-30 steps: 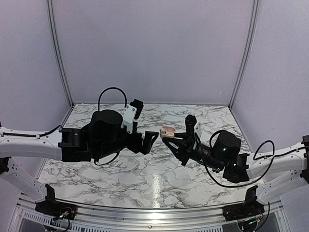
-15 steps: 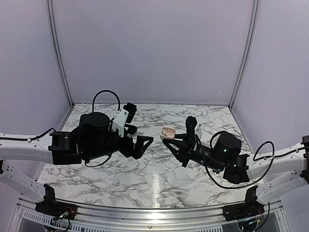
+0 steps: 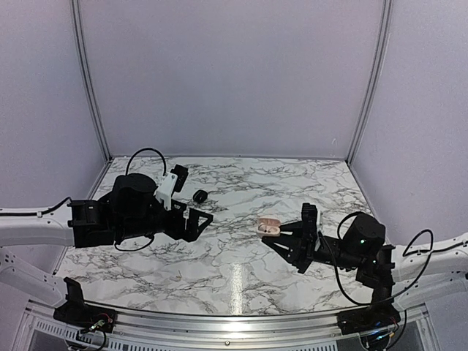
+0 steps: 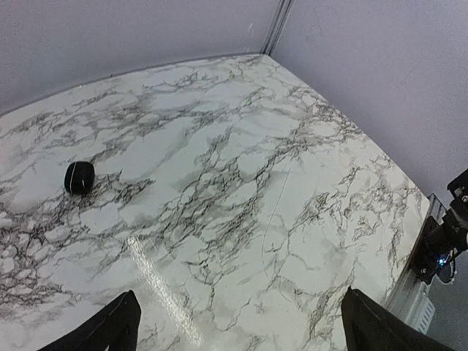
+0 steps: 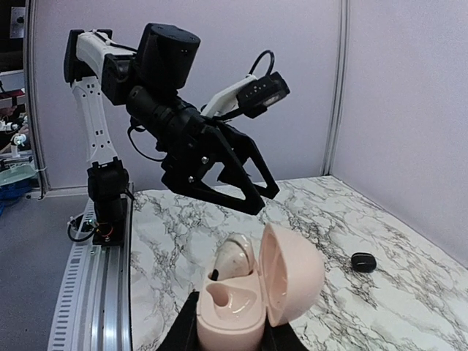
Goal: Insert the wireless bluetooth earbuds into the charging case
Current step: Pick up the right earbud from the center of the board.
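My right gripper is shut on the cream-pink charging case and holds it upright above the table, lid open to the back. The case's near slot is empty. The far slot holds a pale glossy rounded piece with a small black tip; I cannot tell if it is an earbud. No loose earbud shows. In the top view the case sits at the tips of my right gripper. My left gripper is open and empty well left of the case, its fingers wide apart over bare marble.
A black round puck-like object lies on the marble table behind my left gripper; it also shows in the left wrist view and the right wrist view. Grey walls enclose the back and sides.
My left arm has drawn back to the left, away from the case, uncovering the black puck. My right gripper has carried the case right and nearer.
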